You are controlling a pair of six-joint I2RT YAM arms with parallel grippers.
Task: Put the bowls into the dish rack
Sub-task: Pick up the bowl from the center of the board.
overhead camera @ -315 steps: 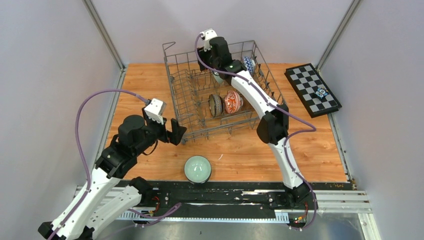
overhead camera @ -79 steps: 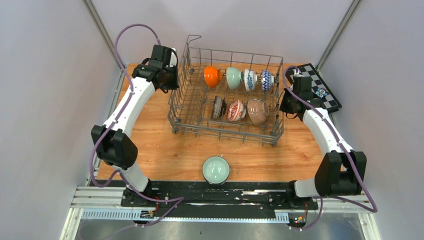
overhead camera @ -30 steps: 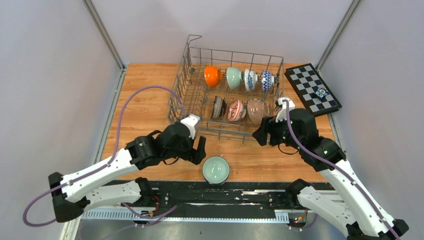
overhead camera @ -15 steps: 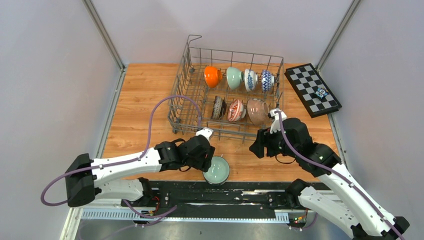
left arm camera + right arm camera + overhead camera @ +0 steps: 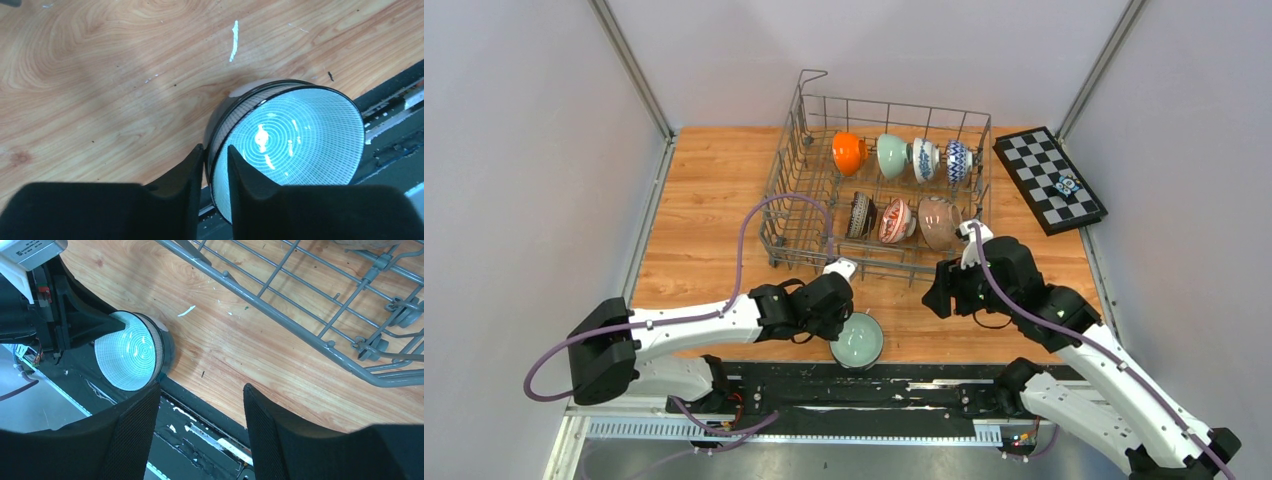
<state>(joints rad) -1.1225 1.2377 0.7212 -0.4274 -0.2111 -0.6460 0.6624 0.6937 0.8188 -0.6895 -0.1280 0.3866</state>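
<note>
Seven bowls [image 5: 848, 153] are racked in the grey wire dish rack [image 5: 874, 262]. One pale green ceramic bowl [image 5: 857, 340], at the worktop's [image 5: 704, 200] near edge, has its rim between the left gripper's closing fingers. The right gripper [image 5: 201, 387] is held spread.

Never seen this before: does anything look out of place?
One pale green bowl sits outside the dish rack at the table's near edge, left claw straddling its rim. The chequered board looks unrelated.

Overhead looks down; both wrist views share the green bowl [image 5: 131, 350].
</note>
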